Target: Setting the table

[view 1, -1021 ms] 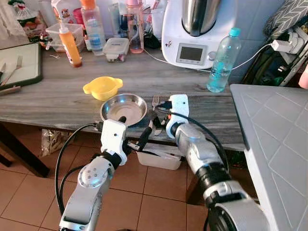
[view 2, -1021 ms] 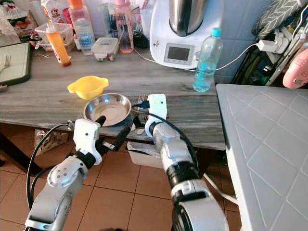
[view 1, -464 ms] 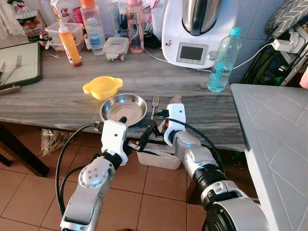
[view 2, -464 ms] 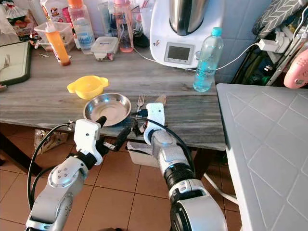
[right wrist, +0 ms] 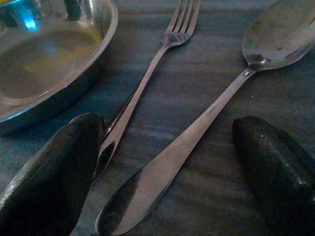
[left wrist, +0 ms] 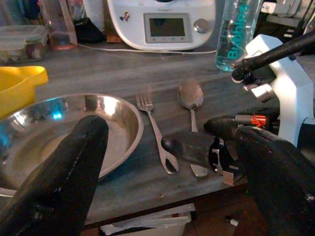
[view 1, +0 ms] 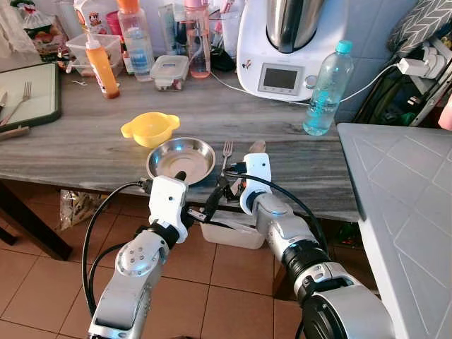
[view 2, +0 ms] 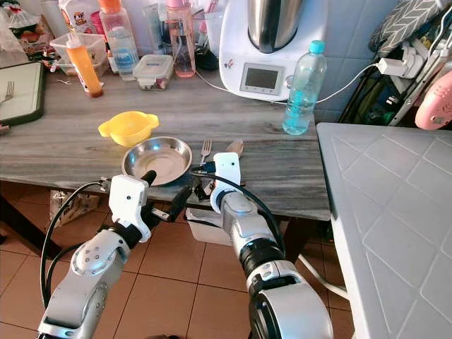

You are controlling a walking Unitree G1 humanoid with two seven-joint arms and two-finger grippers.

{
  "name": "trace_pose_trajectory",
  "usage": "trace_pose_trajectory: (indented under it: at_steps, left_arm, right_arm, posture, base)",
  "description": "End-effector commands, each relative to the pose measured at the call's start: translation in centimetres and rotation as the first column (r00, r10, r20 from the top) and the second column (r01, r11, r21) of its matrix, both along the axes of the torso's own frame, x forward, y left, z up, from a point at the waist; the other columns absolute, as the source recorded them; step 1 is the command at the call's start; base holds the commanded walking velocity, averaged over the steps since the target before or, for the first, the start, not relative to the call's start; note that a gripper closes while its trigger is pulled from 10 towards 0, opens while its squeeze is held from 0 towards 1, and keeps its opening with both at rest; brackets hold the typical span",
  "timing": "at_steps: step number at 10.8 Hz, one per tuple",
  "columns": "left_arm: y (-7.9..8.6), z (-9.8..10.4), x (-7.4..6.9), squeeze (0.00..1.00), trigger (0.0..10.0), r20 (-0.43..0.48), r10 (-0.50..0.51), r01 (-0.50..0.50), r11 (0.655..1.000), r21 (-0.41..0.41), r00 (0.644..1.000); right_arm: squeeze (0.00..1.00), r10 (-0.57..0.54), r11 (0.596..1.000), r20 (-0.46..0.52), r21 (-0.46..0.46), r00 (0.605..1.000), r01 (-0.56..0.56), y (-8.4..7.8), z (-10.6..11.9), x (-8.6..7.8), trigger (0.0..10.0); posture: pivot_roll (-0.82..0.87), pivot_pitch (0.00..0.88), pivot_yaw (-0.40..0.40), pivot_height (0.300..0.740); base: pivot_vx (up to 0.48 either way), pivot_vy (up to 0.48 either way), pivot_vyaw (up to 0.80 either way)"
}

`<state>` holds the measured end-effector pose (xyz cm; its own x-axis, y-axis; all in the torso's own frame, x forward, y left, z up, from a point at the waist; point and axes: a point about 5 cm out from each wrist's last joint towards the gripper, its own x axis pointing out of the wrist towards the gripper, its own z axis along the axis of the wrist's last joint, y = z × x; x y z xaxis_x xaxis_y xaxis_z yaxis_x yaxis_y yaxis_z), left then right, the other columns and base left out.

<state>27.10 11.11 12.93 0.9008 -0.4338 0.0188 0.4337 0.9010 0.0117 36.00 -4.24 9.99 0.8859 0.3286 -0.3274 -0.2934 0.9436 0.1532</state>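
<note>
A fork and a spoon lie side by side on the grey counter, near its front edge and just right of a steel plate. The fork is closest to the plate, tines pointing toward the wall; the spoon lies just beyond it, bowl also toward the wall. In the right wrist view the two handles angle toward each other at their near ends, close together.

The right tool sits low at the counter's front edge with its fingers spread wide, straddling the handle ends of both pieces and gripping neither. One finger is just beside the fork handle; whether it touches cannot be told.

The left tool hangs in front of the counter edge below the plate, fingers open and holding nothing.

A yellow bowl stands just behind the plate. Farther back are a white kitchen machine, a water bottle, an orange bottle, a lidded box and more bottles along the wall. At the far left lies a green tray carrying another fork. A white bin stands on the tiled floor under the counter.
</note>
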Motion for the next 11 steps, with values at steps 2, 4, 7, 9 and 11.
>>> trace_pose_trajectory:
  at_steps: [2, 4, 7, 9, 11]
  left_arm:
    - [0.0, -0.1, 0.0, 0.00, 10.0, -0.004, 0.000, 0.000, 1.000, 0.008, 1.000]
    - [0.0, -0.1, 0.1, 0.00, 10.0, -0.004, -0.002, 0.002, 1.000, 0.007, 1.000]
    - [0.0, 0.0, 0.1, 0.00, 10.0, -0.004, -0.006, 0.006, 1.000, 0.009, 1.000]
    - [0.0, 0.0, 0.2, 0.00, 10.0, -0.004, -0.008, 0.008, 1.000, 0.010, 1.000]
    - [0.0, 0.0, 0.2, 0.00, 10.0, -0.003, -0.007, 0.008, 1.000, 0.012, 1.000]
  right_arm:
    - [0.00, 0.005, 1.000, -0.008, -0.007, 1.000, -0.005, 0.1, 0.0, 0.0, 10.0]
    - [0.00, -0.015, 1.000, 0.008, -0.009, 1.000, 0.015, -0.8, 0.2, 0.2, 10.0]
    - [0.00, -0.033, 0.999, 0.035, -0.005, 0.999, 0.033, -1.6, 1.0, 0.5, 10.0]
    - [0.00, -0.035, 0.999, 0.050, 0.002, 0.998, 0.035, -1.7, 1.4, 0.4, 10.0]
    - [0.00, -0.033, 0.999, 0.054, 0.005, 0.998, 0.033, -1.8, 1.4, 0.3, 10.0]
  posture:
    - [0.15, 0.063, 0.015, 0.740]
    - [0.15, 0.063, 0.019, 0.740]
    - [0.14, 0.062, 0.026, 0.740]
    - [0.14, 0.063, 0.030, 0.740]
    - [0.14, 0.062, 0.031, 0.740]
  base:
    - [0.000, 0.000, 0.00]
    - [0.000, 0.000, 0.00]
    - [0.000, 0.000, 0.00]
    - [0.000, 0.000, 0.00]
    - [0.000, 0.000, 0.00]
